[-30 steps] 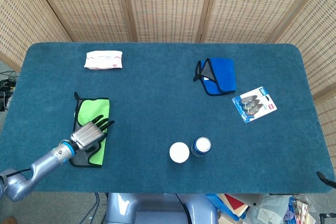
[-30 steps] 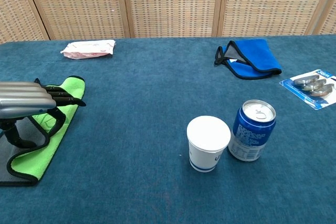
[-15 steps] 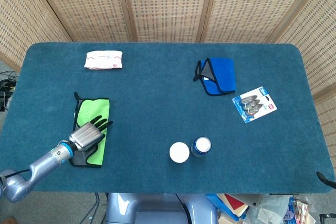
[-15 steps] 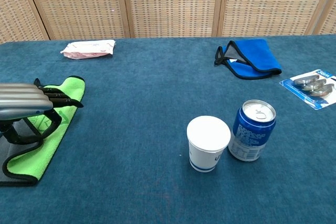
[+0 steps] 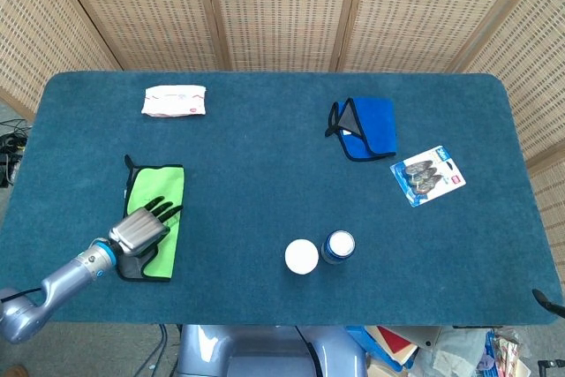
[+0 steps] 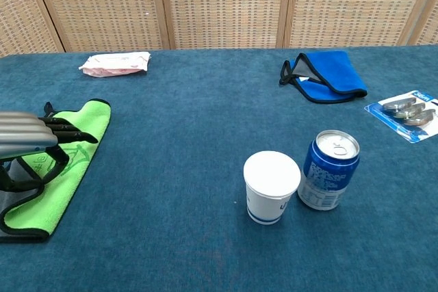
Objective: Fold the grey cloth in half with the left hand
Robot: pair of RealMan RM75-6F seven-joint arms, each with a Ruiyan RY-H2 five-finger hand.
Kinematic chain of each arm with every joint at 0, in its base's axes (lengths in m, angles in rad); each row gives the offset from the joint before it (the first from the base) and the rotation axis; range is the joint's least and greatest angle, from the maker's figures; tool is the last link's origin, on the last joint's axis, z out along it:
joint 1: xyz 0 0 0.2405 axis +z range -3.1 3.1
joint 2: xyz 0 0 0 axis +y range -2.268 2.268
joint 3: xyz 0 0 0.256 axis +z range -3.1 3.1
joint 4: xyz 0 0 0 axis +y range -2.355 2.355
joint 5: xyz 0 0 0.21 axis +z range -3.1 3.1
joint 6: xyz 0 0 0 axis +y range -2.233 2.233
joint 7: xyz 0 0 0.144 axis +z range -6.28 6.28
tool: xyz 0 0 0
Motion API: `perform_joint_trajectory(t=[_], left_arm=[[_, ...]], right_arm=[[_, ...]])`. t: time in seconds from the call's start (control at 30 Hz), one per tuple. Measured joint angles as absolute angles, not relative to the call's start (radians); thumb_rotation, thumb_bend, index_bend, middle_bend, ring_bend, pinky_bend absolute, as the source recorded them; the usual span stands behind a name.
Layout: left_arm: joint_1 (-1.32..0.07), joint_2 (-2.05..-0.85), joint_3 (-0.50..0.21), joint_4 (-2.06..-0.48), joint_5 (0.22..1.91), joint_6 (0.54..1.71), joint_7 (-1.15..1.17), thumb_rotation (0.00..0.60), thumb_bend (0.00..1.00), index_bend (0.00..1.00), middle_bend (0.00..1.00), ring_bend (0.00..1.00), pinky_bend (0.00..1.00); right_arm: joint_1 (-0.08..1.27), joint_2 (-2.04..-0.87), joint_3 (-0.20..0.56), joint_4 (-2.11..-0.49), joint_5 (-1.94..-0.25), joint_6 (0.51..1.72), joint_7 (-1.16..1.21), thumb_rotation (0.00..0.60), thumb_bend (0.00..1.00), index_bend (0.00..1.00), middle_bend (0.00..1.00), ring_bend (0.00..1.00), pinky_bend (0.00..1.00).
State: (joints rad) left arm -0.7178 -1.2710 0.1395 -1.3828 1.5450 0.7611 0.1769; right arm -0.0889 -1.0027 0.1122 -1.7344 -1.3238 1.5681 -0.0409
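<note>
Sliding back toward the near-left worktop (image 5: 265, 174) edge, the left hand (image 5: 139, 229) is resting on the near end of the folded cloth (image 5: 157, 200), green face up, fingers (image 6: 68, 129) extended and slightly apart, holding the cloth's edge. Its palm is cut off in the chest view. Right of the cloth, a cup (image 6: 272, 187) is standing beside a can (image 6: 329, 169).

A tabletop (image 5: 265, 174) covered in dark blue-green felt carries everything. Near its left edge lies a folded cloth (image 5: 157, 218), green side up with a grey underside showing. A white packet (image 5: 175, 101) lies at the far left, a folded blue cloth (image 5: 366, 128) at the far right, and a blister pack (image 5: 428, 175) beside it. Near the front a white paper cup (image 5: 302, 257) stands just beside a blue can (image 5: 338, 246).
</note>
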Motion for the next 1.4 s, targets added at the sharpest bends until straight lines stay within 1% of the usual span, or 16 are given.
perform_joint_trajectory(t=[0.37, 0.5, 0.67, 1.0, 1.03, 1.1, 1.13, 1.17, 1.2, 1.23, 1.4], left_arm=[[-0.688, -1.206, 0.177, -1.415, 1.545, 0.760, 0.158, 0.600, 0.45, 0.56, 0.00, 0.00, 0.00], [-0.666, -1.176, 0.201, -1.426, 1.548, 0.767, 0.131, 0.600, 0.45, 0.56, 0.00, 0.00, 0.00], [-0.650, -1.171, 0.217, -1.419, 1.558, 0.770, 0.119, 0.600, 0.45, 0.56, 0.00, 0.00, 0.00], [-0.601, -1.152, 0.241, -1.394, 1.579, 0.816, 0.097, 0.600, 0.45, 0.55, 0.00, 0.00, 0.00], [-0.597, -1.150, 0.243, -1.392, 1.580, 0.819, 0.096, 0.600, 0.45, 0.52, 0.00, 0.00, 0.00], [-0.588, -1.146, 0.246, -1.387, 1.580, 0.824, 0.093, 0.600, 0.45, 0.35, 0.00, 0.00, 0.00], [-0.584, -1.144, 0.247, -1.385, 1.579, 0.827, 0.093, 0.600, 0.45, 0.21, 0.00, 0.00, 0.00], [-0.579, -1.142, 0.247, -1.383, 1.578, 0.831, 0.092, 0.600, 0.45, 0.09, 0.00, 0.00, 0.00], [-0.572, -1.139, 0.248, -1.382, 1.576, 0.837, 0.090, 0.600, 0.45, 0.04, 0.00, 0.00, 0.00], [-0.569, -1.137, 0.248, -1.381, 1.575, 0.842, 0.086, 0.600, 0.45, 0.00, 0.00, 0.00, 0.00], [-0.548, -1.126, 0.243, -1.378, 1.585, 0.899, 0.032, 0.600, 0.44, 0.00, 0.00, 0.00, 0.00]], right_arm=[[-0.090, -1.003, 0.109, -1.737, -1.330, 1.571, -0.045, 0.600, 0.00, 0.05, 0.00, 0.00, 0.00], [-0.091, -1.003, 0.107, -1.739, -1.335, 1.573, -0.045, 0.600, 0.00, 0.05, 0.00, 0.00, 0.00], [-0.092, -1.003, 0.105, -1.740, -1.342, 1.577, -0.046, 0.600, 0.00, 0.05, 0.00, 0.00, 0.00], [-0.098, -1.000, 0.099, -1.745, -1.361, 1.589, -0.041, 0.600, 0.00, 0.05, 0.00, 0.00, 0.00], [-0.098, -1.000, 0.099, -1.745, -1.361, 1.589, -0.040, 0.600, 0.00, 0.05, 0.00, 0.00, 0.00], [-0.099, -0.999, 0.098, -1.745, -1.364, 1.590, -0.039, 0.600, 0.00, 0.05, 0.00, 0.00, 0.00], [-0.099, -0.999, 0.097, -1.745, -1.366, 1.591, -0.038, 0.600, 0.00, 0.05, 0.00, 0.00, 0.00], [-0.099, -0.999, 0.097, -1.745, -1.368, 1.592, -0.038, 0.600, 0.00, 0.05, 0.00, 0.00, 0.00], [-0.099, -0.998, 0.096, -1.746, -1.371, 1.593, -0.037, 0.600, 0.00, 0.05, 0.00, 0.00, 0.00], [-0.100, -0.998, 0.095, -1.746, -1.373, 1.593, -0.036, 0.600, 0.00, 0.05, 0.00, 0.00, 0.00], [-0.102, -0.996, 0.092, -1.749, -1.383, 1.598, -0.034, 0.600, 0.00, 0.05, 0.00, 0.00, 0.00]])
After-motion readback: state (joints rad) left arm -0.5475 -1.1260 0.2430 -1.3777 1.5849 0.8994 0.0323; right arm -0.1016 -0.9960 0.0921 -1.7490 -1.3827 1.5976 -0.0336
